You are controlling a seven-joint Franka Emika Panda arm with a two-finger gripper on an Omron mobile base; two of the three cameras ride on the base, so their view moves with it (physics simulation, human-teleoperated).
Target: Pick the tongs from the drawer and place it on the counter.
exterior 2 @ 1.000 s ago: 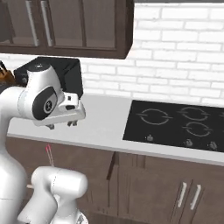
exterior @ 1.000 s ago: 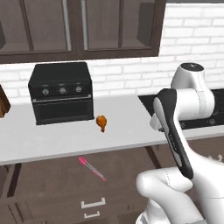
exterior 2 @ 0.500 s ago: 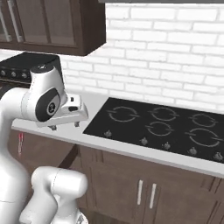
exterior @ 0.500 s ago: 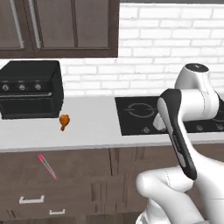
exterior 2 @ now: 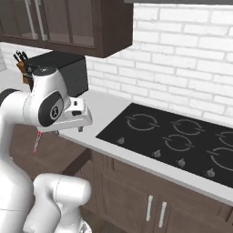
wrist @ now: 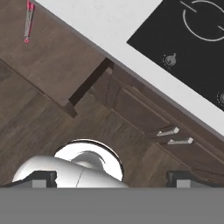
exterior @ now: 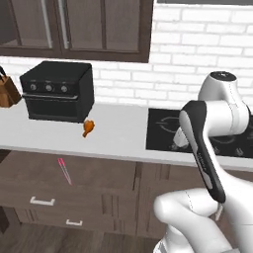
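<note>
Under the counter (exterior: 118,141) edge, left of the stovetop (exterior: 163,129): the open drawer (exterior: 69,179), pulled out, with the tongs (exterior: 64,171) lying inside it, pink, slanting.

Change since the earlier frames: the whole scene has slid sideways in both base views, so the camera has travelled with the base; oven (exterior: 58,90), drumstick (exterior: 88,127) and tongs keep their places relative to one another. The knife block (exterior: 7,90) has come back into the left base view at the far left edge.

Gripper (exterior 2: 68,130): in the right base view it hangs over the counter's front edge, just left of the stovetop, well apart from the tongs. Fingers spread fully wide, nothing between them; in the hand view the two tips (wrist: 41,177) sit at opposite sides of the bottom.

View differences: the left base view gives oven, drumstick just in front of it, and drawer handles. The right base view gives five ring burners and the tongs' tip beside the arm. The hand view looks down on the drawer's side wall, wood floor, and the tongs at top left.
</note>
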